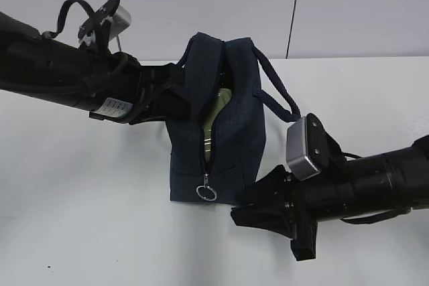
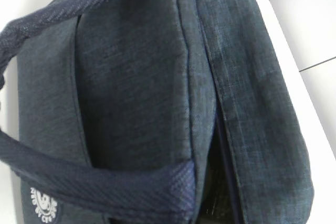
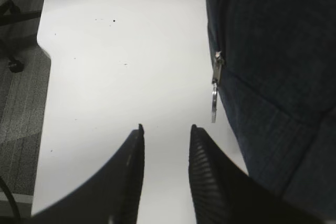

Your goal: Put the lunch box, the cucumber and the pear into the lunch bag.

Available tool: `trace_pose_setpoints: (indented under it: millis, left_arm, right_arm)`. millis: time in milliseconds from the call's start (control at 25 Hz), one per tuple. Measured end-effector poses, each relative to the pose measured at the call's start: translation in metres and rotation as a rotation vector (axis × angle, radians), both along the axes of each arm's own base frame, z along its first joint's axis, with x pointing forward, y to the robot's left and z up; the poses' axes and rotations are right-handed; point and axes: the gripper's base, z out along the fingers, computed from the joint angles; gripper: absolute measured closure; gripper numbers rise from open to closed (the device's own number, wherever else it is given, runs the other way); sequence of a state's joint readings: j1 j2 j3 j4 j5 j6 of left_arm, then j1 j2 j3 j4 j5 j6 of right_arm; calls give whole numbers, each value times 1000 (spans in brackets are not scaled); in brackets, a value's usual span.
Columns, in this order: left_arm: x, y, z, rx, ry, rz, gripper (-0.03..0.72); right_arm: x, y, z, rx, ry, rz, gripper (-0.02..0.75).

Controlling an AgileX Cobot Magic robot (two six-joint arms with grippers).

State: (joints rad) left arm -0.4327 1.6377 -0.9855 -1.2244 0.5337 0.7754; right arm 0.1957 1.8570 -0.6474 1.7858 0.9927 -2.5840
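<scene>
Dark navy fabric lunch bag [image 1: 228, 132] upright on the white desk [image 1: 80, 219].
Pale sage-green lunch box lid [image 1: 216, 108] shows inside; right end effector [image 3: 165, 137] parted, empty, beside silver ring pull [image 3: 214, 106]; left end effector's state cannot be told.

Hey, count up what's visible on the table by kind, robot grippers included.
Lunch bag: 1
Lunch box, seen through the bag's opening: 1
Zipper ring pull: 1
Grippers: 2, the left gripper and the right gripper
Total: 5

lunch bag [image 1: 234, 132]: navy woven cloth, matt | ring pull [image 3: 214, 107]: shiny metal | table [image 1: 87, 199]: smooth white
</scene>
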Motion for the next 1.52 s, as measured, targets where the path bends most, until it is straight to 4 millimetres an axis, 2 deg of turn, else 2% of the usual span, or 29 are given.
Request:
trace_pose_setpoints:
  millis: [280,440,1080,1520]
  left_arm:
    - [0,0,0,-2,2,-1,707]
    - [0,0,0,-7,6,-2,707]
    - [-1,-1,0,-9,7,-2,707]
    - [0,-1,0,-15,11,1,707]
  right_arm:
    - [14,17,-8,-5,-10,39,498]
    - [17,27,-11,-83,-31,45,498]
    - [21,25,-16,-147,1,-11,498]
    - [36,32,-6,-154,-45,-27,498]
